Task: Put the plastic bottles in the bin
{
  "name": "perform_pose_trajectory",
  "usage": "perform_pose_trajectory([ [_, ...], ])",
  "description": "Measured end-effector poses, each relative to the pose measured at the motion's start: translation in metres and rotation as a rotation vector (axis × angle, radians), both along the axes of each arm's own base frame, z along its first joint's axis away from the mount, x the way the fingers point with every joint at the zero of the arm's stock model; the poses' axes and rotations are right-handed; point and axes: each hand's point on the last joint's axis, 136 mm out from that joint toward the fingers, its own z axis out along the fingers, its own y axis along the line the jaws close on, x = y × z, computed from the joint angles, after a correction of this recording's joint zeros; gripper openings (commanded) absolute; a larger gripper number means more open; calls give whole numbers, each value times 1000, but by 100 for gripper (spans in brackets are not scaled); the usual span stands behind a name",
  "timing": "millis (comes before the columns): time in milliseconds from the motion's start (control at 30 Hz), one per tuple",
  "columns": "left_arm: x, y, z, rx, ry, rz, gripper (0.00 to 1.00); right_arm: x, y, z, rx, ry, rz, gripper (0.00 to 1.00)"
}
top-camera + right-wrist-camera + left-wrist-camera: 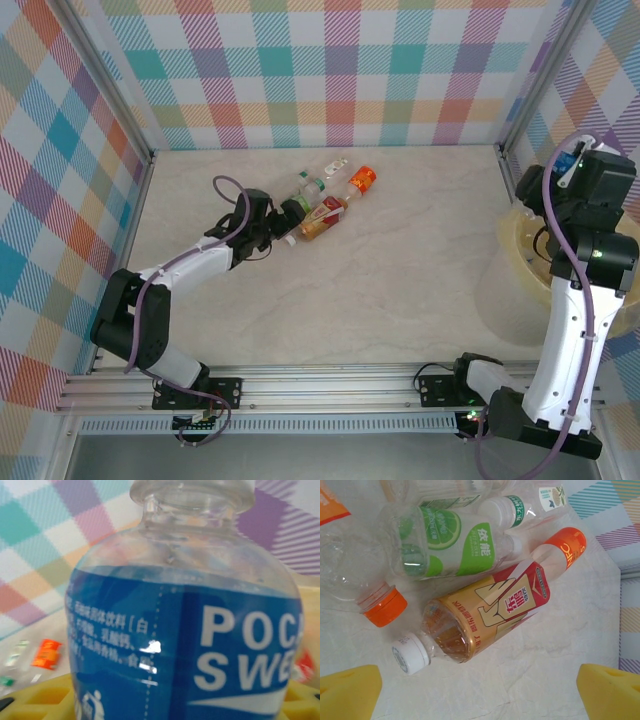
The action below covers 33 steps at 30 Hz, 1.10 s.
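- Left claw released, jaws wide, at 8 o'clock of the bottles, which lie at 12 o'clock on the table.
- Red bottle, white cap, is nearest it.
- Right claw grasping blue bottle, seemingly above the bin at 3 o'clock.

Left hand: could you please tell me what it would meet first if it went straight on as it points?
The left hand, fingers open, would probably meet the white-capped red-and-gold bottle lying just ahead; depth is unclear.

Top view overlooks the whole counter; left wrist view shares its far-edge bottles close up; right wrist view crowds a blue-labelled bottle.
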Motion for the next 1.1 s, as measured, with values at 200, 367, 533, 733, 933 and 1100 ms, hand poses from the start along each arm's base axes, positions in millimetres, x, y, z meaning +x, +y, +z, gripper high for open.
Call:
perform_pose_trajectory([
  [200,1,-1,4,1,5,-1,100,-32,-52,-23,-90,167,-272,41],
  [367,3,-4,4,-5,13,-11,100,-63,-91,-54,-135,298,-480,60],
  [533,2,-5,5,-2,27,-20,100,-89,-109,-84,-147,422,-605,98],
  [733,6,-8,12,-8,21,-26,100,-101,-117,-80,-186,437,-676,100],
  [933,6,-8,6,-2,33,-26,100,-99,-114,-73,-175,385,-673,100],
  [1100,7,-9,-3,6,52,-25,100,-83,-100,-69,-108,304,-572,100],
])
